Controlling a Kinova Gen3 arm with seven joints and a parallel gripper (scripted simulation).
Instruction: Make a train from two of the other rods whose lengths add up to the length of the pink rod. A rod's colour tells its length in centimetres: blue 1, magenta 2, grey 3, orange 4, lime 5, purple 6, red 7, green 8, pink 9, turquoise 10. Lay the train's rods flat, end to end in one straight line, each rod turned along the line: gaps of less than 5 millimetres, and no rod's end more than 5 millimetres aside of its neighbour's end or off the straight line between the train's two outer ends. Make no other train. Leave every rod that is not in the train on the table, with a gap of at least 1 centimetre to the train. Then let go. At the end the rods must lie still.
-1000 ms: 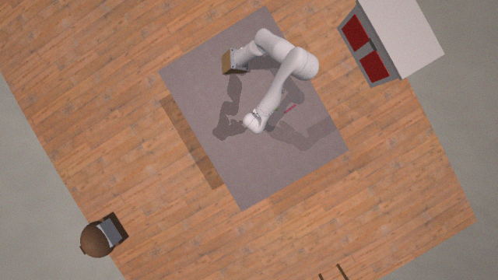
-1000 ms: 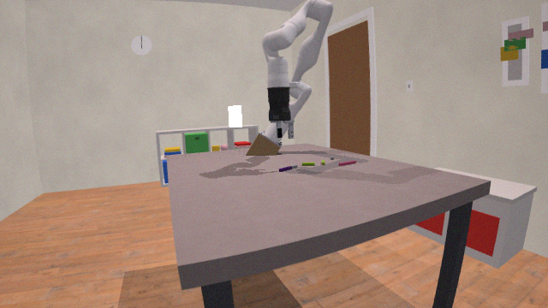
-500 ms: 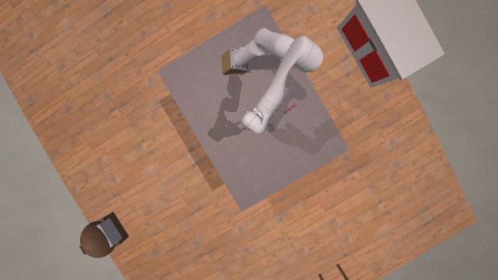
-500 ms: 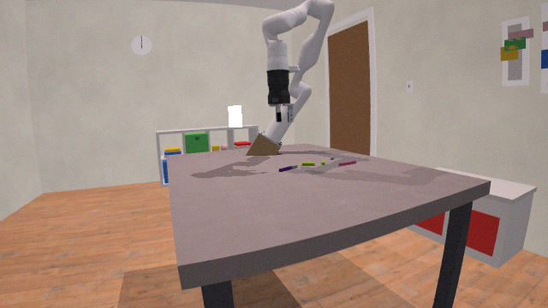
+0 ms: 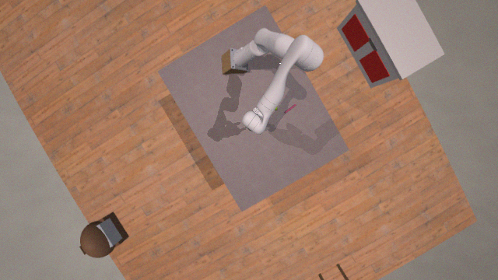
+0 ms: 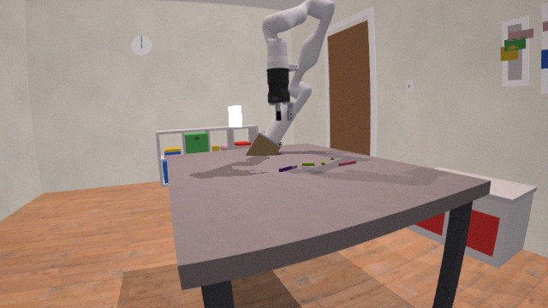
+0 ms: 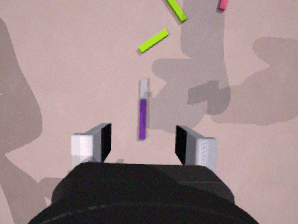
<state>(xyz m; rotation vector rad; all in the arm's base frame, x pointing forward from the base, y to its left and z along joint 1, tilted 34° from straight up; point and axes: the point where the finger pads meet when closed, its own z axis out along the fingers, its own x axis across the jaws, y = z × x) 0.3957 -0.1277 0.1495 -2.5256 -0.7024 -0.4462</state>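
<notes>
Mauve-grey flat-topped table (image 5: 249,179) (image 6: 300,201) (image 7: 60,65): supporting small rods | slim purple rod (image 6: 286,168) (image 7: 143,120): lying end to end with short grey rod (image 6: 294,167) (image 7: 144,88) | 2 lime rods: lying near, apart | pink rod (image 5: 290,109) (image 6: 347,163) (image 7: 223,5): lying farther off

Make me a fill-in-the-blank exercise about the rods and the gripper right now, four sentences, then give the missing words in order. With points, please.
The purple rod (image 6: 285,168) (image 7: 143,120) lies end to end with a ____ rod. In the wrist view, the number of lime rods showing is ____. The gripper (image 6: 284,115) (image 7: 143,138) is ____, with nothing held between its fingers. At the top edge of the wrist view, the rod that shows to the right of the lime rods is ____.

Missing words: grey; two; open; pink.
</notes>
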